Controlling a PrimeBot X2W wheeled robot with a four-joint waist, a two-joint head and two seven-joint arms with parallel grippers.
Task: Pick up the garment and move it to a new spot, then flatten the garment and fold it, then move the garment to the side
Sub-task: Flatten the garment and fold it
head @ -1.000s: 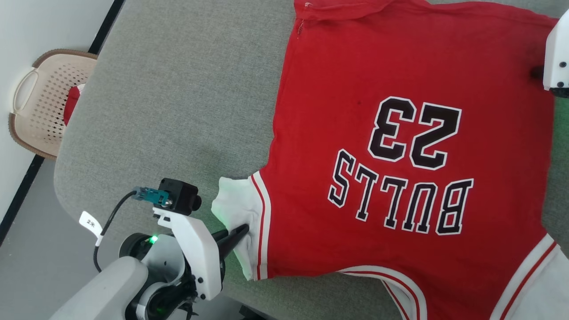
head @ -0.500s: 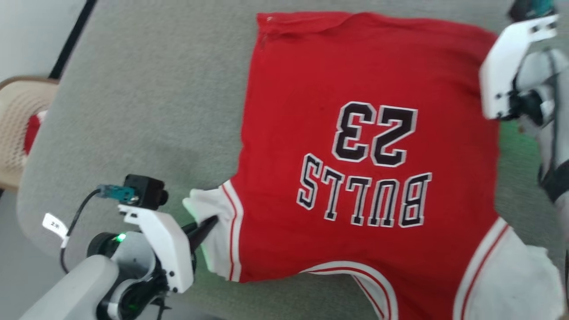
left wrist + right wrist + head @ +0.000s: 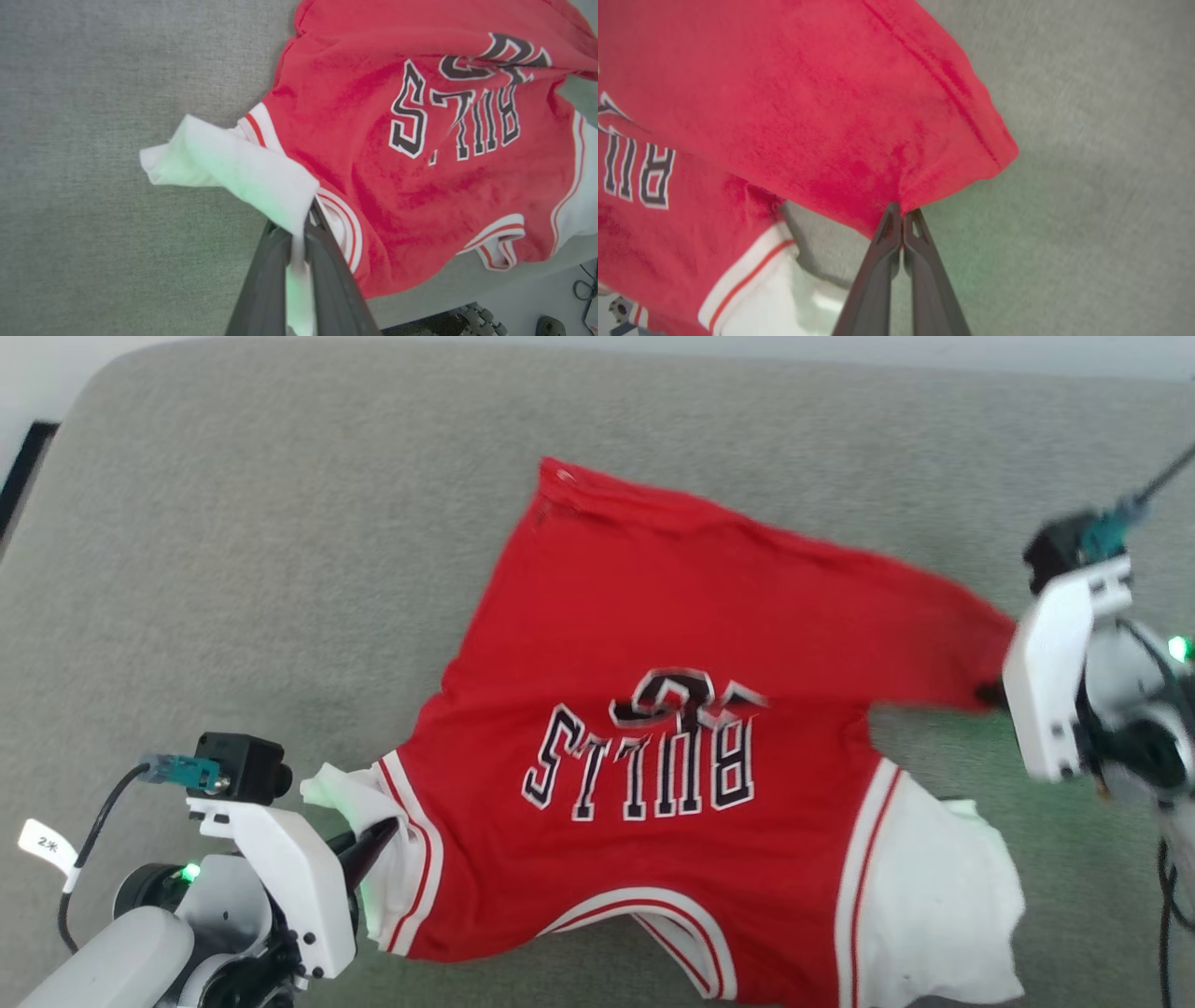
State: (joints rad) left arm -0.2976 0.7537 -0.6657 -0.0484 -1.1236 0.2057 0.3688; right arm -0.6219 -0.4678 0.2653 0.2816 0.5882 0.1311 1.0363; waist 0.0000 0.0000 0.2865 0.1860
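Note:
The garment [image 3: 653,653], a red jersey with white sleeves and black lettering, lies on the grey padded surface [image 3: 280,569] with its lettering upside down. My left gripper [image 3: 378,835] at the lower left is shut on the white left sleeve [image 3: 243,172]. At the right, my right gripper [image 3: 990,693] is shut on the red hem corner [image 3: 952,172], lifted and pulled toward the sleeves so the red cloth folds over the number. The garment [image 3: 420,140] bunches around the lettering. The other white sleeve [image 3: 934,896] rests flat at the lower right.
The grey surface's near edge [image 3: 420,308] shows in the left wrist view, with floor and cables [image 3: 584,289] beyond it. A black strip [image 3: 19,467] runs along the far left edge of the head view. Bare grey cloth [image 3: 1087,140] lies to the right of the hem.
The head camera has shifted. My right gripper closed on the hem corner and drew it over the number toward the sleeves. The left gripper kept its hold on the white sleeve.

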